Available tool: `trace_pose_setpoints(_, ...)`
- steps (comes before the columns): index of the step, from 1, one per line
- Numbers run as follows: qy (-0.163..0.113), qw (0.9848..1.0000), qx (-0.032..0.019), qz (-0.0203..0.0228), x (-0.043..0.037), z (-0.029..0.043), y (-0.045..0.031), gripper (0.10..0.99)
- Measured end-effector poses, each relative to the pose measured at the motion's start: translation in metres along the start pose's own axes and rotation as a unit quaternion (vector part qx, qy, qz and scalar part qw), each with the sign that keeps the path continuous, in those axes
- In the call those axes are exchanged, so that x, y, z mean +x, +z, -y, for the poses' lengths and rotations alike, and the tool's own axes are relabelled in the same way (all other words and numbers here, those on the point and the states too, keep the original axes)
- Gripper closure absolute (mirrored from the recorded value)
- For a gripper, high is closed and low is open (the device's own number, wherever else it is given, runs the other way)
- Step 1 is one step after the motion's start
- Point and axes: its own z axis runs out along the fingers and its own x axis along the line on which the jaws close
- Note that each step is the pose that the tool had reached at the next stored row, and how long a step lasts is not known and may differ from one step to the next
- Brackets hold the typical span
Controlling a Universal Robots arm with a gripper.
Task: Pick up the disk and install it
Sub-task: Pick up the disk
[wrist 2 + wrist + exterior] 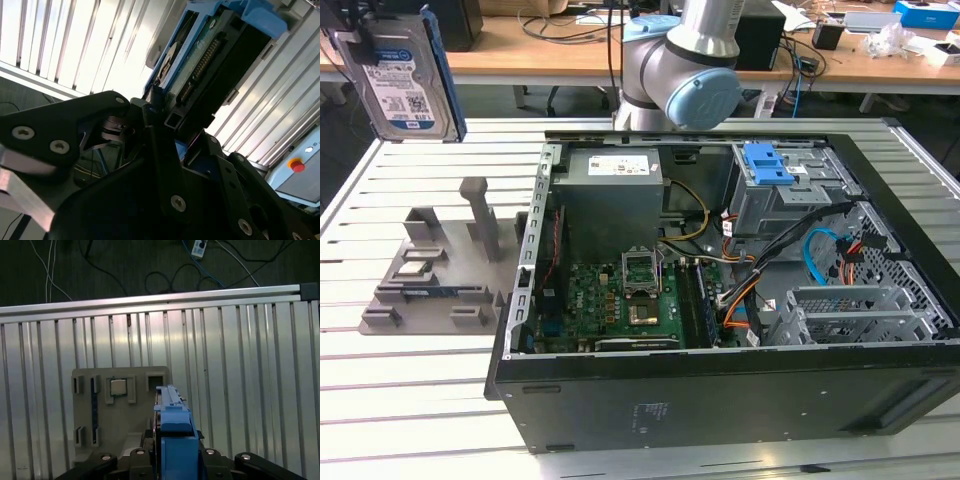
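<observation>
The disk, a silver-grey drive with a white-and-blue label in a blue carrier, hangs upright in the air at the exterior view's far upper left, above the slatted table. My gripper is shut on it, its black fingers clamping one end. In the second wrist view the disk shows its circuit-board side and connector. In the first wrist view the blue carrier edge of the disk rises from between the black gripper parts.
An open computer case lies on the slatted metal table. Inside it stands a grey drive cage with a blue latch. A grey parts holder sits below the disk and appears as the holder in the first wrist view.
</observation>
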Motion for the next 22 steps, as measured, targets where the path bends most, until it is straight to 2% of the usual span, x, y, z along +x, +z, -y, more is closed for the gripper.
trace_pose_setpoints(4,0.000,1.0000,0.0000,0.0000,-0.0006,0.0000,-0.0101,0.722)
trace_pose_setpoints(6,0.000,1.0000,0.0000,0.0000,-0.0012,0.0000,-0.0200,0.722)
trace_pose_setpoints(17,0.000,1.0000,0.0000,0.0000,-0.0028,0.0001,-0.0477,0.722)
trace_pose_setpoints(20,0.000,1.0000,0.0000,0.0000,-0.0033,0.0002,-0.0599,0.722)
trace_pose_setpoints(22,0.000,1.0000,-0.0001,0.0000,-0.0036,0.0003,-0.0653,0.722)
